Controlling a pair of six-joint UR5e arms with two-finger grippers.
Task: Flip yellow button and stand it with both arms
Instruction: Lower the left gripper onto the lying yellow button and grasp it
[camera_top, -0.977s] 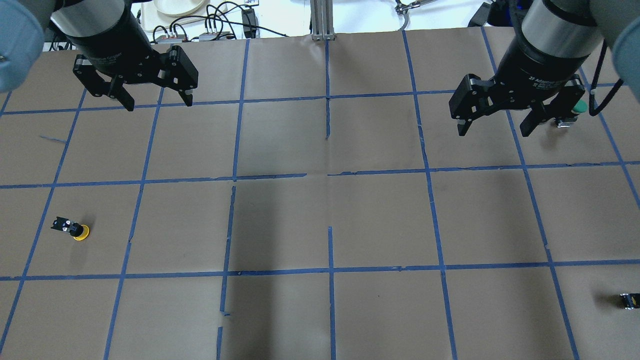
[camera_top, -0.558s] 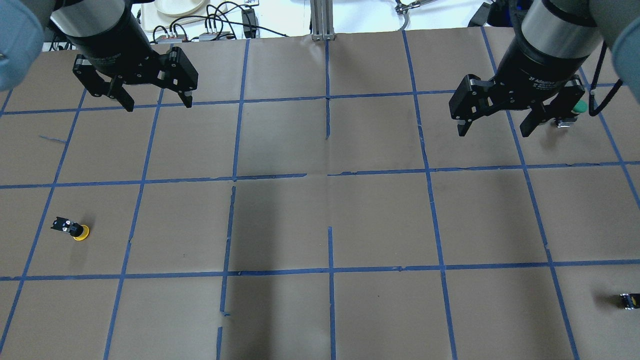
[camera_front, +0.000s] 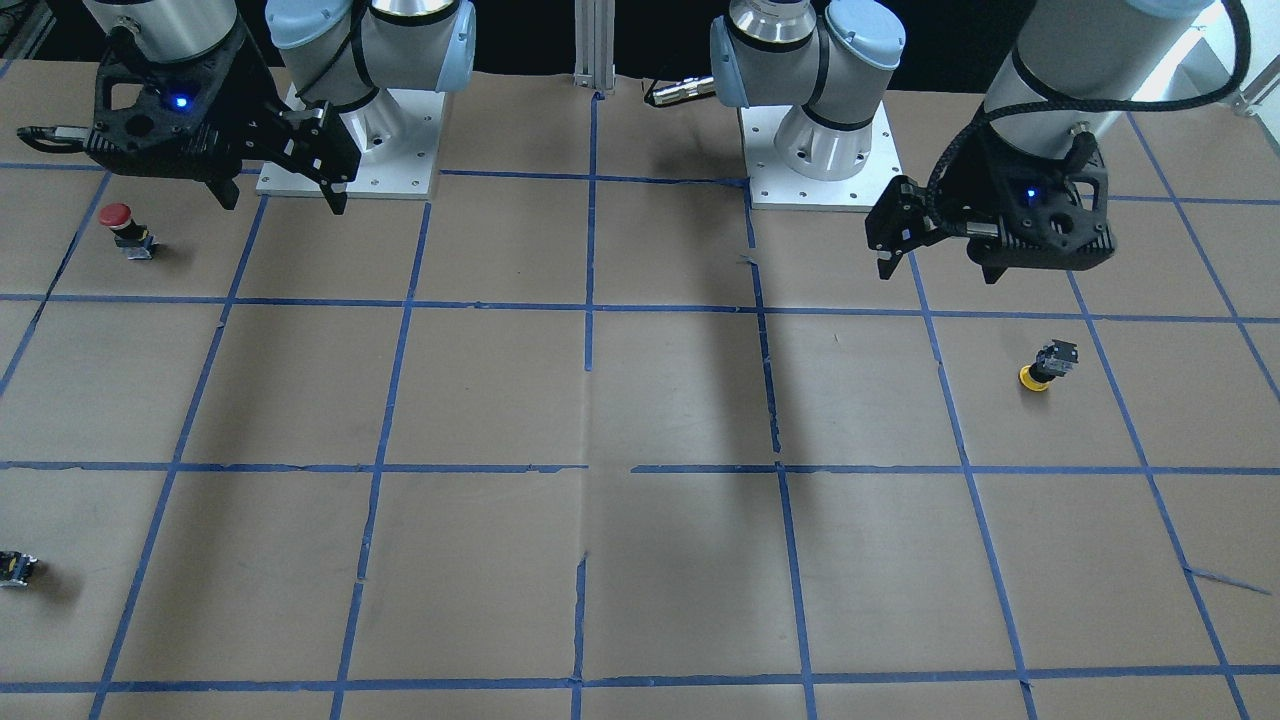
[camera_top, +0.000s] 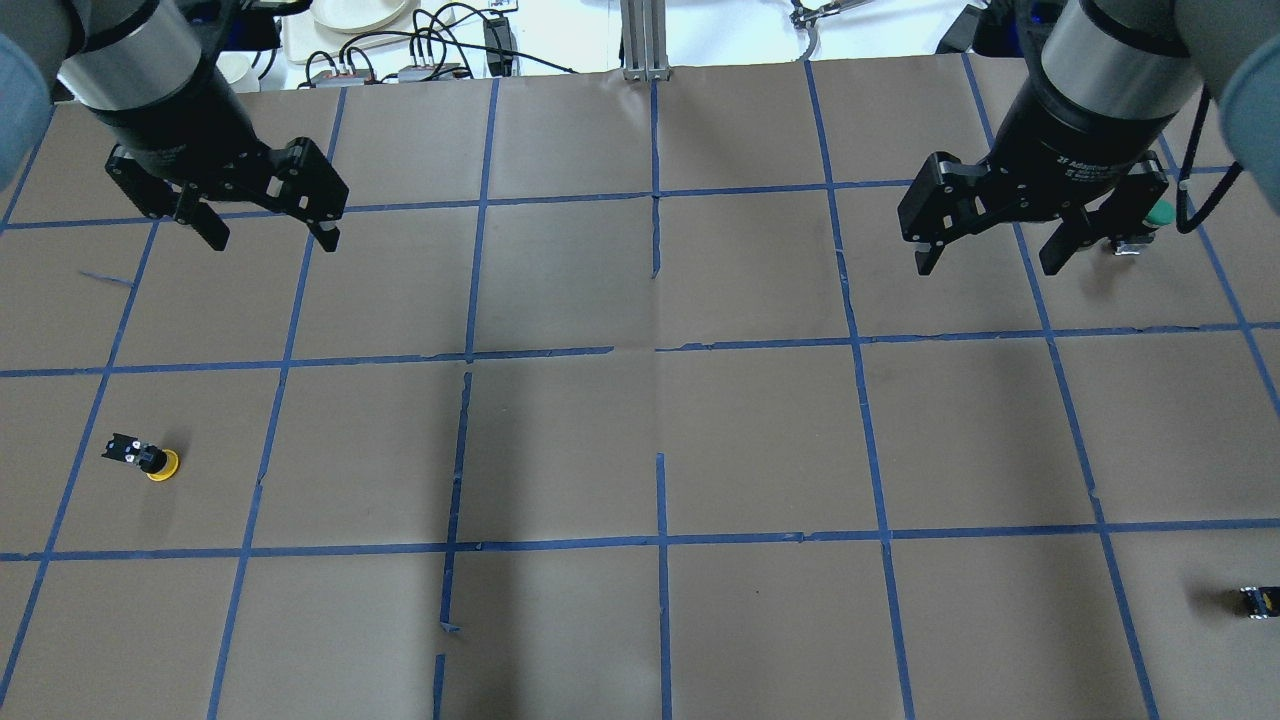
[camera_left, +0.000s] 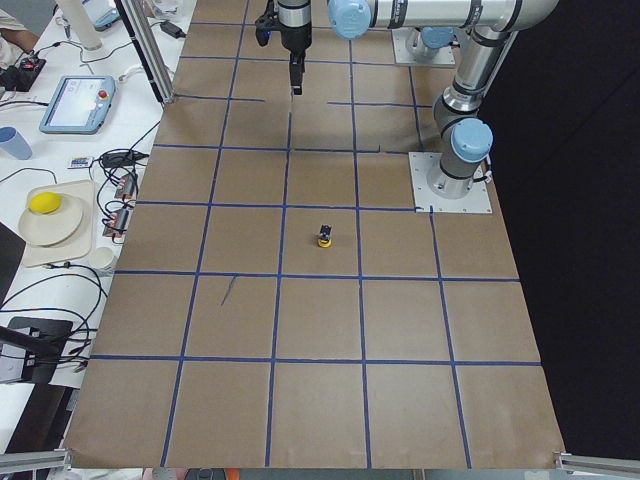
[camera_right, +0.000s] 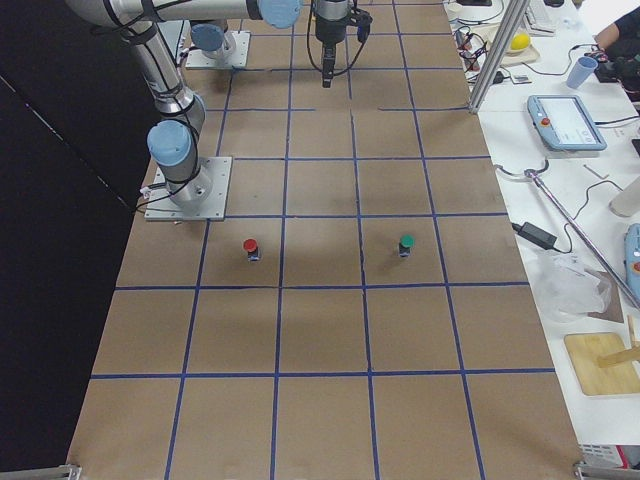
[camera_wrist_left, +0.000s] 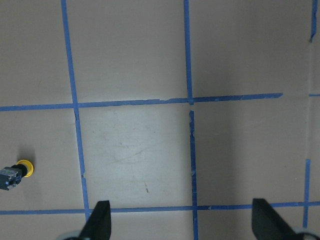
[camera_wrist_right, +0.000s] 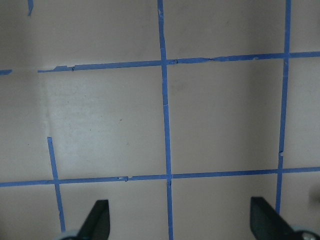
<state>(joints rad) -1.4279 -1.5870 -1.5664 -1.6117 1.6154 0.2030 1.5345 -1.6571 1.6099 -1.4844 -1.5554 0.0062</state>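
i see left gripper (camera_top: 272, 238) hanging fingers-down over the table (camera_top: 760, 440), fingers spread, empty | right gripper (camera_top: 985, 262) likewise spread, empty | yellow button (camera_top: 152, 461) on table at left gripper's 7 o'clock, well apart

Left hand (camera_top: 272, 240) spread wide; right hand (camera_top: 985, 265) likewise — both hovering.

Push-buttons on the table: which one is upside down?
The yellow button, resting on its cap with the body pointing up; the red button and green button both stand cap uppermost.
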